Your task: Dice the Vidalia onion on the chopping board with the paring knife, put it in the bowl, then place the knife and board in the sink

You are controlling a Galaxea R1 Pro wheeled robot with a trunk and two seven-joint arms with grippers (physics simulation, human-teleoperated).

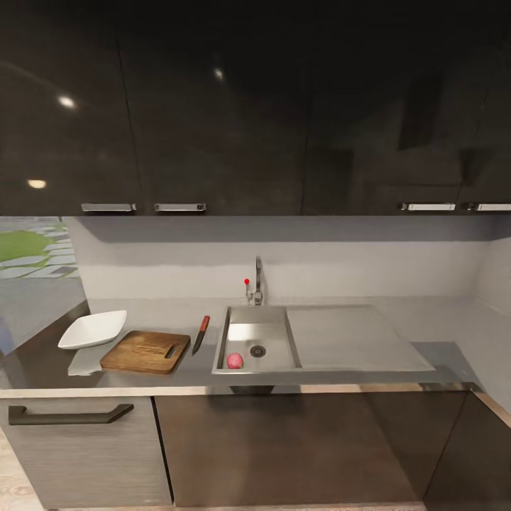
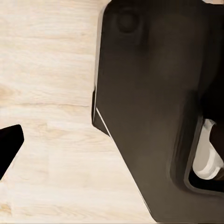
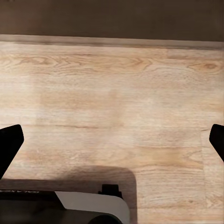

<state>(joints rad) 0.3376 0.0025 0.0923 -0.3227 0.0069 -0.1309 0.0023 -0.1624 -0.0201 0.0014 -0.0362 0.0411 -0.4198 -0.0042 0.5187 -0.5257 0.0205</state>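
Observation:
In the head view the pink Vidalia onion (image 1: 235, 360) lies in the front left corner of the sink (image 1: 260, 316), beside the round drain. Left of the sink, the paring knife (image 1: 201, 334) rests on the countertop (image 1: 440, 325) with its reddish handle pointing away from me. The dark wooden chopping board (image 1: 145, 352) lies left of the knife, and the white square bowl (image 1: 92, 329) sits behind the board's left end. My right gripper (image 3: 112, 149) is open over wooden floor. My left gripper (image 2: 112, 149) hangs low beside my dark base, one fingertip (image 2: 9, 144) at the picture's edge.
A chrome tap with a red knob (image 1: 255, 282) stands behind the basin, and the drainboard (image 1: 348, 337) stretches to its right. Dark wall cabinets (image 1: 213, 106) hang above the counter. Below are base cabinets with a bar handle (image 1: 69, 414). Light wooden floor (image 3: 116, 93) lies under both arms.

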